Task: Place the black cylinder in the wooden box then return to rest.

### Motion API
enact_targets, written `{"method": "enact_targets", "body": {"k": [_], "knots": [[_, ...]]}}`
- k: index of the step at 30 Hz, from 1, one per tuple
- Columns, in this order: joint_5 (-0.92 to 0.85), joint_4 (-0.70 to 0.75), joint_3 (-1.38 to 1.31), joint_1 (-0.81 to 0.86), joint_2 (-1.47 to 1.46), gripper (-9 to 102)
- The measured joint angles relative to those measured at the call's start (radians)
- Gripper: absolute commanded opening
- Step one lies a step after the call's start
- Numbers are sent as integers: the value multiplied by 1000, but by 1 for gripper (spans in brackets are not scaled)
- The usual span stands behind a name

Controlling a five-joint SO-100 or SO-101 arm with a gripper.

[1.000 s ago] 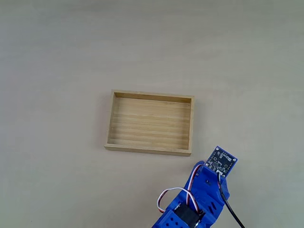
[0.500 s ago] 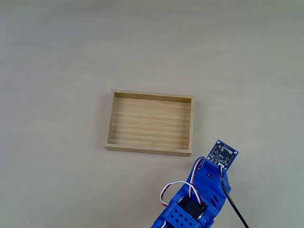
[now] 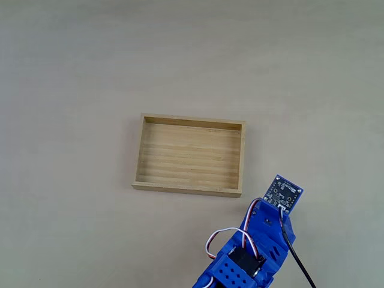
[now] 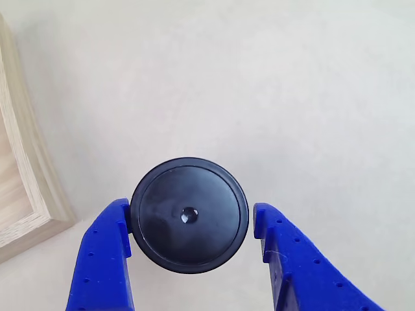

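The cylinder point(image 4: 189, 216) stands on the table just beside the box point(image 4: 29, 175) corner, between the half-open, empty gripper point(image 4: 194, 223); closing unevenly, left finger point(image 4: 107, 253) first, might tip it over.

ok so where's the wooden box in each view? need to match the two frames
Fixed view: the wooden box sits mid-frame on the table, whole, with the blue arm below its lower right corner.
Other view: one corner of the box enters at the left edge, left of the black cylinder that stands between the fingers of the claw.
Shared landmark: that box corner nearest the arm.
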Motion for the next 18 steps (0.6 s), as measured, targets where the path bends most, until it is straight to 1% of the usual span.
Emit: {"method": "enact_targets", "body": {"k": [10, 18], "knots": [[0, 0, -35, 11, 31, 28], [0, -12, -38, 11, 37, 24]]}}
